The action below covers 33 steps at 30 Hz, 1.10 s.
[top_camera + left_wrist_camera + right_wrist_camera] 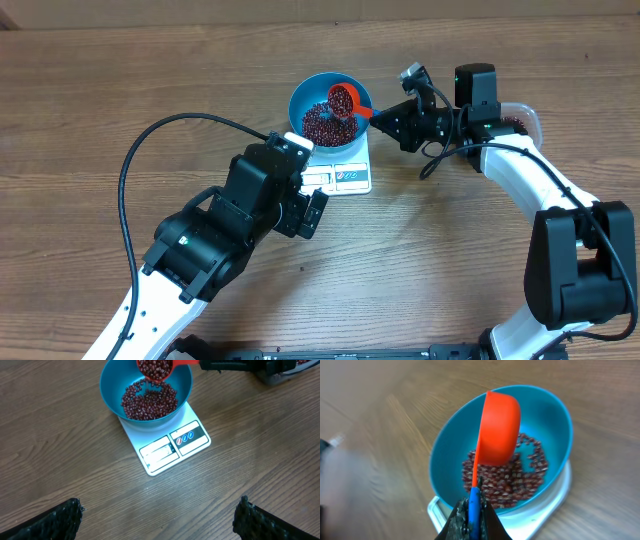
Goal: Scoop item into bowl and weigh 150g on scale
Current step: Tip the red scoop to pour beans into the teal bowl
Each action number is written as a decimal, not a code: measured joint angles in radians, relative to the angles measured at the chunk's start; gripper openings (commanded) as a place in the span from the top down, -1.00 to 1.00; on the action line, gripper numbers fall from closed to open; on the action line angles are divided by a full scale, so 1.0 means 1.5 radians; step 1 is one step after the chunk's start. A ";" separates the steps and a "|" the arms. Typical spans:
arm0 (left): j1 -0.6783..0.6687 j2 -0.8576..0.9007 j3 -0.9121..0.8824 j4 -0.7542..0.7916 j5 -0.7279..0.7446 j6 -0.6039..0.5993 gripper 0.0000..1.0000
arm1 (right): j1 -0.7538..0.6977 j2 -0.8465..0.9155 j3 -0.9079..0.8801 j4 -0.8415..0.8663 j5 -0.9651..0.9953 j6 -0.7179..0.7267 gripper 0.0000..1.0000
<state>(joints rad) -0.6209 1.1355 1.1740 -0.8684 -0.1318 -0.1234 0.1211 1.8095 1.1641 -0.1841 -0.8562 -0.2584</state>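
The blue bowl (299, 93) stands on the white scale (350, 177), with a heap of red-brown beans (320, 125) inside. My right gripper (386, 119) is shut on the blue handle of an orange-red scoop (342, 99). The scoop is tipped on its side over the bowl (555, 415), beans still in it (152, 369). The wrist view shows the scoop's back (497, 430) above the beans (520, 480) and my right gripper (474, 512) clamped on the handle. My left gripper (160, 517) hangs open over bare wood in front of the scale (172, 450), holding nothing.
A clear plastic tub (522, 117) with more beans sits behind my right arm at the back right. The left arm's black cable (130, 170) loops over the table's left side. Wood tabletop surrounds the scale.
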 measured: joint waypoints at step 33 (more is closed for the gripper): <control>0.000 0.000 0.000 0.000 0.000 0.000 -0.99 | 0.000 0.000 0.000 0.049 0.035 -0.533 0.93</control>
<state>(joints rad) -0.6209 1.1355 1.1736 -0.8680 -0.1318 -0.1234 0.1211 1.8095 1.1641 -0.1101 -0.8036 -1.0580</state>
